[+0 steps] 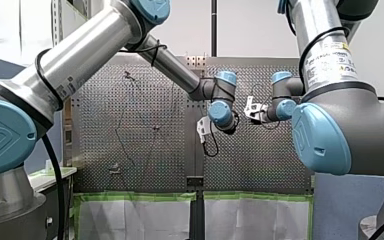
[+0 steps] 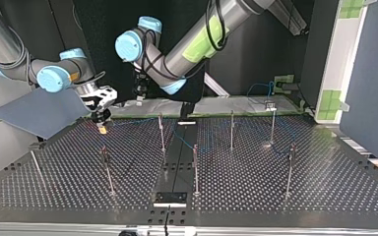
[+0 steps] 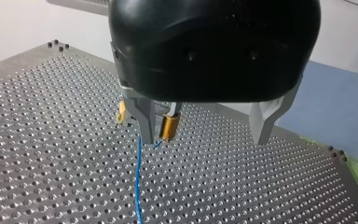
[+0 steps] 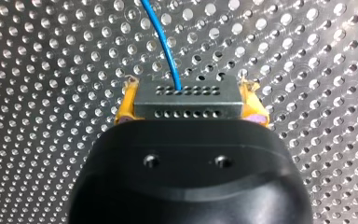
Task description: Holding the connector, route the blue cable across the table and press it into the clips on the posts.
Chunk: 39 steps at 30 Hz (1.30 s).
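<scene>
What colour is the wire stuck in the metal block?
The cable is blue, best seen in the right wrist view.

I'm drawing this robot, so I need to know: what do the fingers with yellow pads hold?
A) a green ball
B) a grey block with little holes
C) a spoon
B: the fingers of my right gripper clamp the grey holed connector, with the blue cable running out of it.
</scene>
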Each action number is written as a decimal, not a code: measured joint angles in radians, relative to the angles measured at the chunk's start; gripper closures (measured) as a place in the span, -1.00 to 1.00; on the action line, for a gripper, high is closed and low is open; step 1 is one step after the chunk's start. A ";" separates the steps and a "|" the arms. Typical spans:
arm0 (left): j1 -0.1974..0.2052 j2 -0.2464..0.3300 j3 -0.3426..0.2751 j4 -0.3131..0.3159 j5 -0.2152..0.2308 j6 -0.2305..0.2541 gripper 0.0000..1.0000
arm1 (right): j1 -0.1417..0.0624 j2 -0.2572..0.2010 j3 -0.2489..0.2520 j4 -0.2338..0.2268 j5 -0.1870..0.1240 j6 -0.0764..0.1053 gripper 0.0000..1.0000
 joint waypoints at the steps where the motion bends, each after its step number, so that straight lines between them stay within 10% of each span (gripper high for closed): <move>1: 0.000 -0.007 0.007 0.002 -0.002 -0.003 -1.00 | 0.000 0.000 0.000 0.000 0.000 0.000 1.00; 24: -0.008 -0.119 0.204 0.006 -0.064 -0.024 -1.00 | -0.004 0.000 0.000 -0.002 0.000 0.003 1.00; 39: 0.014 -0.119 0.120 0.088 -0.105 -0.028 -1.00 | -0.017 0.001 0.000 -0.010 -0.001 0.013 1.00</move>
